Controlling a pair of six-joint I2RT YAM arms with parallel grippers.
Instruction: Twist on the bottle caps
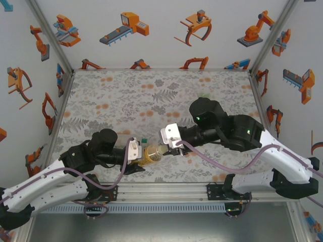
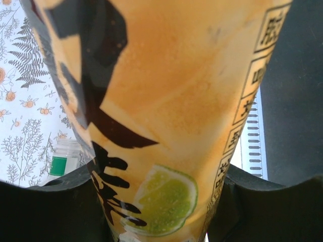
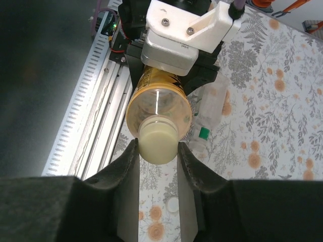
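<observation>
The amber-yellow bottle is held tilted, cap end up, above the table's near edge, with my left gripper shut round its body. In the left wrist view its label sits between the left gripper's dark fingers. A pale yellowish cap sits on the neck of this bottle. My right gripper is shut on that cap, one finger on each side. A white cap lies loose on the table below. A clear bottle with a green patch lies beside the amber one.
The clear bottle rests on the flowered table cloth just behind the left gripper. The aluminium rail runs along the near edge under both grippers. A small greenish object sits behind the right arm. Cage walls close off the sides and back.
</observation>
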